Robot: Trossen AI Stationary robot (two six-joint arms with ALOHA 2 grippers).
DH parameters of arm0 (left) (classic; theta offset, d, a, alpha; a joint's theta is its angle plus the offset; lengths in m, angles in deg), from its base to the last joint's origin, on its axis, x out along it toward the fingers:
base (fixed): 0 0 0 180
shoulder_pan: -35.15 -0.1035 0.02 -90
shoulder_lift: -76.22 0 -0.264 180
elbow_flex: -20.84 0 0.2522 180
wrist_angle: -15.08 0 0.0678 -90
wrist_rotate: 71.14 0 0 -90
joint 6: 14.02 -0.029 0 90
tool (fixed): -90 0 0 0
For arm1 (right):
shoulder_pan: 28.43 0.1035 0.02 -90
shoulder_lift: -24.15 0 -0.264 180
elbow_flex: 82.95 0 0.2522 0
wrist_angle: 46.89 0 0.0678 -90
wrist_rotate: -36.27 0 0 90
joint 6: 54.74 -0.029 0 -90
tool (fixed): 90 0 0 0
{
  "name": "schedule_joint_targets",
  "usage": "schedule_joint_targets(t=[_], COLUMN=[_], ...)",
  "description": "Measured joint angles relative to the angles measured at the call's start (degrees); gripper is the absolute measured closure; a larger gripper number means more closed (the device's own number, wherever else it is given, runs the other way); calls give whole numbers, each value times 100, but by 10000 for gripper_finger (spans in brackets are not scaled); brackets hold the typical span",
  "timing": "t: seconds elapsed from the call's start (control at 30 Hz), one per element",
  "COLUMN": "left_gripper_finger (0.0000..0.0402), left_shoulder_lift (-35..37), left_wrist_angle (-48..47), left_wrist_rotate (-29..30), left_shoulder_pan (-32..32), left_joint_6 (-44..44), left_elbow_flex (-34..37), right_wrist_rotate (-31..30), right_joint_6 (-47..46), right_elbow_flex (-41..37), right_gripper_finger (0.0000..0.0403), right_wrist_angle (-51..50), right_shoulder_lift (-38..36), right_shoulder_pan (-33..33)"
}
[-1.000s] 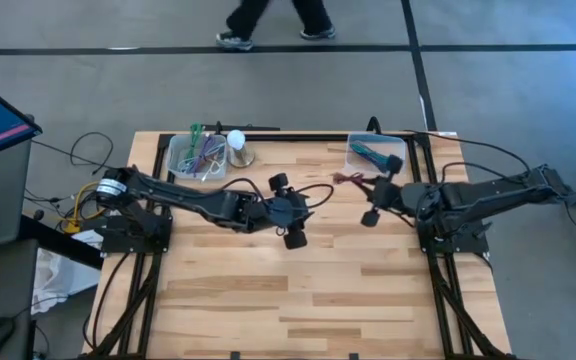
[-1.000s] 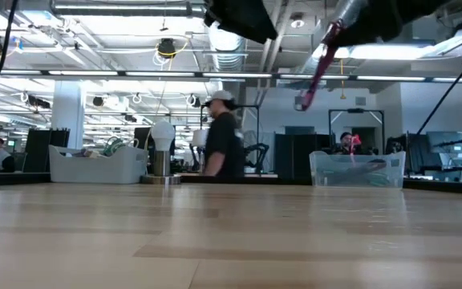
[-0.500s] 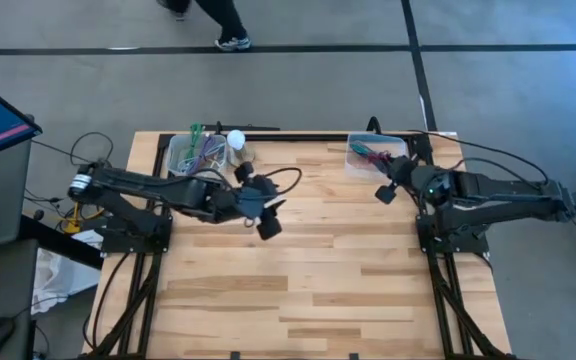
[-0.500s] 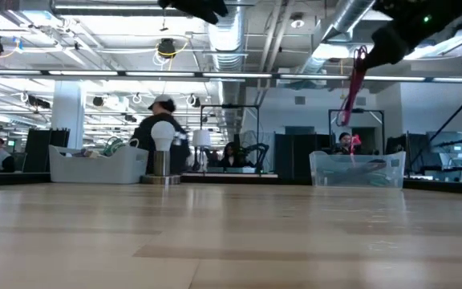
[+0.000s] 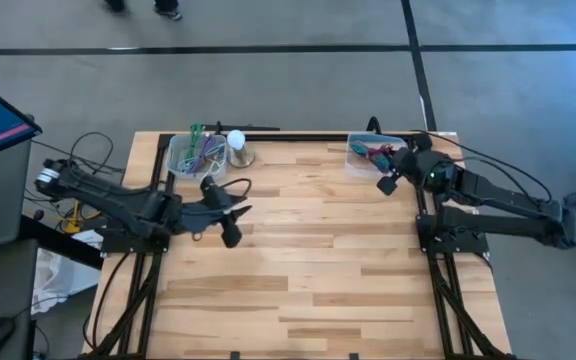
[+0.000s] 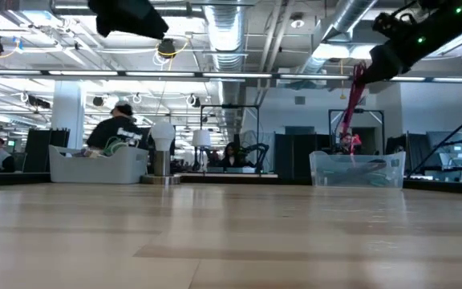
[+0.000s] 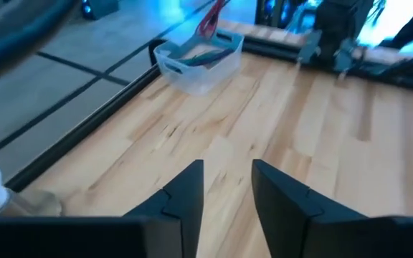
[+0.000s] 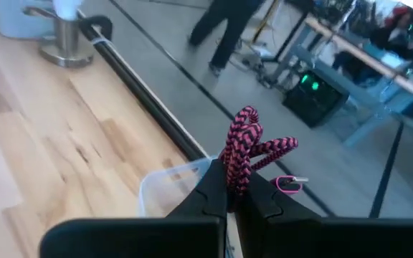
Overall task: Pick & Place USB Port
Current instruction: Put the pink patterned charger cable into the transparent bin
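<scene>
A pink-and-black braided USB cable [image 8: 244,140] is bunched at the tips of my right gripper [image 8: 236,192], which is shut on it. That gripper [image 5: 386,182] hovers over the clear bin [image 5: 358,160] at the table's far right. The low view shows the cable [image 6: 351,96] hanging down toward that bin [image 6: 358,170]. My left gripper [image 7: 224,192] is open with nothing between its fingers. It hangs above the table near the left side [image 5: 226,222]. My right gripper pinches a doubled, looped stretch of the cable [image 8: 236,166] between its two fingertips. The fingers come slanting down from the table's right side. The loop and a plug end [image 8: 291,183] stick out past the tips. The rest [image 6: 348,120] hangs slack below, clear of the table.
A second clear bin [image 5: 193,158] with coloured cables and a white bulb on a metal base [image 5: 237,146] stand at the far left. The right bin holds more cables [image 7: 205,51]. People show in the room beyond the far edge.
My left gripper has drawn back from the table's middle toward its left edge. My right gripper has swung toward the far edge to above the right bin, carrying the cable. The cable's lower end now hangs down at the bin.
</scene>
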Motion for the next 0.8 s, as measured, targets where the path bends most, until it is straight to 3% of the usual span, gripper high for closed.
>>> schedule_joint_targets(t=[0.17, 0.37, 0.8], left_gripper_finger=[299, 303, 303], left_shoulder_lift=[384, 441, 438], left_wrist_angle=[547, 660, 730], left_wrist_rotate=[-2, -4, -4], left_shoulder_pan=[87, 143, 141], left_joint_6=[-14, -23, -23], left_elbow_flex=[572, 755, 788], right_wrist_rotate=[832, 2040, 3144], right_joint_6=[-38, -234, -586], right_elbow_flex=[-11, -11, -7], right_gripper_finger=[403, 403, 398], right_wrist_angle=[165, 558, 1504], right_shoulder_lift=[306, 1071, 2947], right_shoulder_pan=[-884, -1808, -2640])
